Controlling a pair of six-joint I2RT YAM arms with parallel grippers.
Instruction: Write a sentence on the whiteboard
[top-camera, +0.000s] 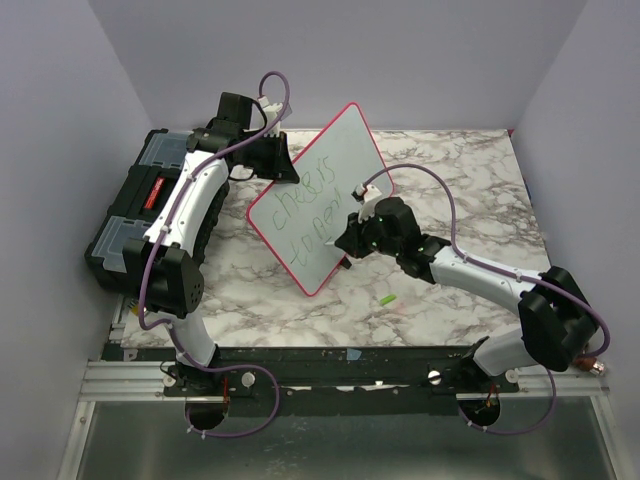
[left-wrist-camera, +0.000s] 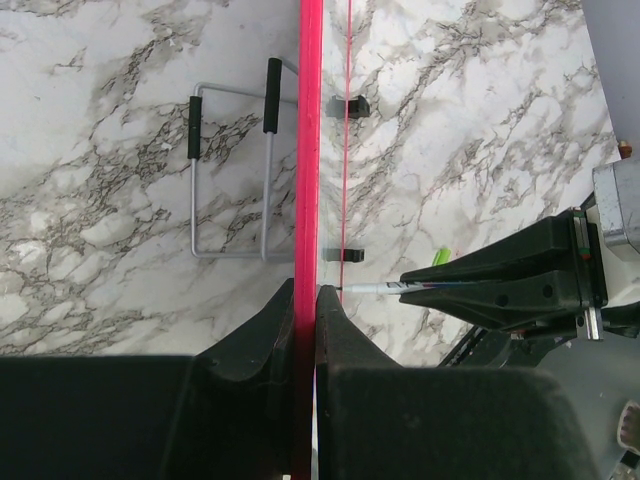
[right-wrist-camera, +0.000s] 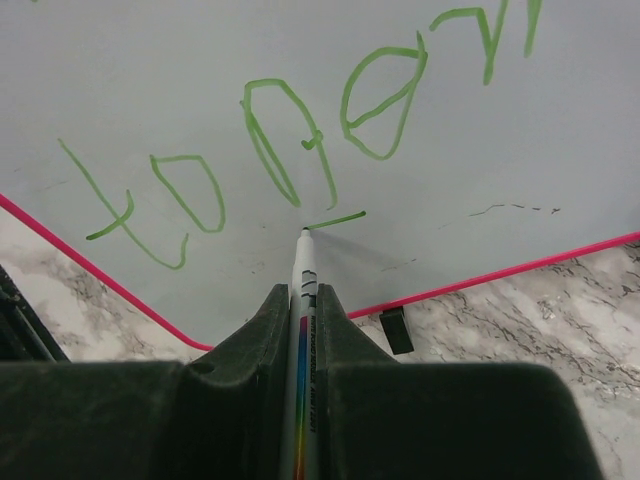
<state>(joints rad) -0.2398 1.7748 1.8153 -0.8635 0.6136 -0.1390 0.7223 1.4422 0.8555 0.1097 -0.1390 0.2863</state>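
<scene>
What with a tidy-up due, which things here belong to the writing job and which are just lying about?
In the job: whiteboard, clamped by its rim in the left tool; green sentence; marker, gripped in the right tool, tip at the board.
Lying about: black toolbox; wire stand; small green piece, perhaps a cap.
</scene>
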